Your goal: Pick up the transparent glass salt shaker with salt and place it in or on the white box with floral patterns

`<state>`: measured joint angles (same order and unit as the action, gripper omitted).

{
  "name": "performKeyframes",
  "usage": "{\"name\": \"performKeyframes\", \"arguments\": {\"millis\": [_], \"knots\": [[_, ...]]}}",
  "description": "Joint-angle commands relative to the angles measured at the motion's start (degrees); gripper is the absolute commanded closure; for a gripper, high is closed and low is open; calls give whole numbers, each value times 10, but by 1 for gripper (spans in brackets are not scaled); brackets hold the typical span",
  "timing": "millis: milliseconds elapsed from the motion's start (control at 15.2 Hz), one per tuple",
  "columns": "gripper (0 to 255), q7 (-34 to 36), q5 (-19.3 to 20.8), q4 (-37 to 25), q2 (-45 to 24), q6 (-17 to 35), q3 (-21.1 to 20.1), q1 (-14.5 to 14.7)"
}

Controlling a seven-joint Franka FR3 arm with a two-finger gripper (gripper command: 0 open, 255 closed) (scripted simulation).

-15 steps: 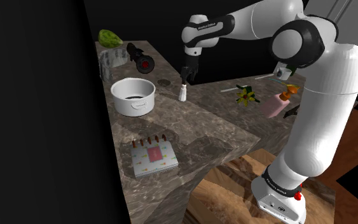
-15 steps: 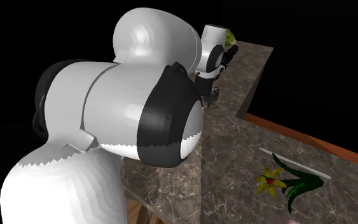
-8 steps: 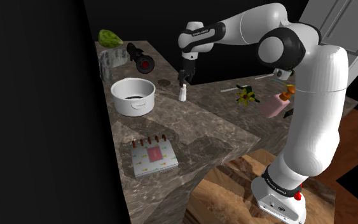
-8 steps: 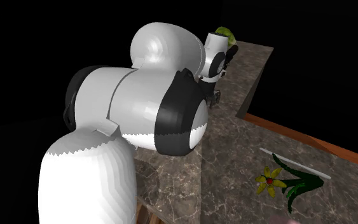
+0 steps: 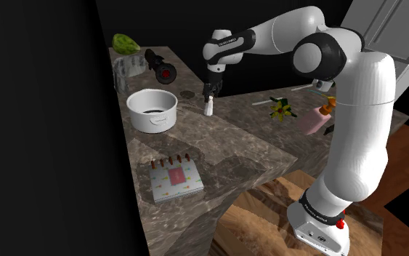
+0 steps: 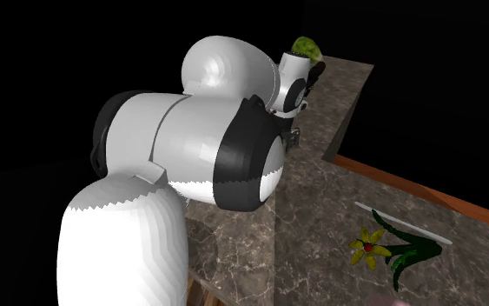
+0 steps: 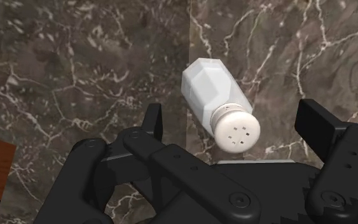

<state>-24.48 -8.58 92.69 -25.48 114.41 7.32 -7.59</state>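
The salt shaker (image 5: 208,108), white with a round perforated cap, stands upright on the dark marble counter (image 5: 224,142). My gripper (image 5: 210,93) hangs just above it. In the wrist view the shaker (image 7: 213,91) sits between the open fingers of the gripper (image 7: 234,122), and neither finger touches it. The white box with floral patterns (image 5: 175,179) lies flat near the counter's front corner, well apart from the shaker toward the shoulder view's lower left.
A white pot (image 5: 152,109) stands left of the shaker. Behind it are a glass item (image 5: 130,67), a black and red object (image 5: 161,67) and a green object (image 5: 125,42). A yellow flower (image 5: 281,109) and a pink item (image 5: 313,121) lie to the right. Black area lies left of and behind the counter.
The gripper has moved down and slightly toward the shoulder view's left, closing in over the shaker. The shaker has not moved.
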Motion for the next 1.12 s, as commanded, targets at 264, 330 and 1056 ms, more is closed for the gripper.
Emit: {"name": "performKeyframes", "arguments": {"millis": [264, 330, 1056], "knots": [[255, 0, 0, 0, 0, 0, 0, 0], [255, 0, 0, 0, 0, 0, 0, 0], [255, 4, 3, -20, 13, -32, 1, 0]]}}
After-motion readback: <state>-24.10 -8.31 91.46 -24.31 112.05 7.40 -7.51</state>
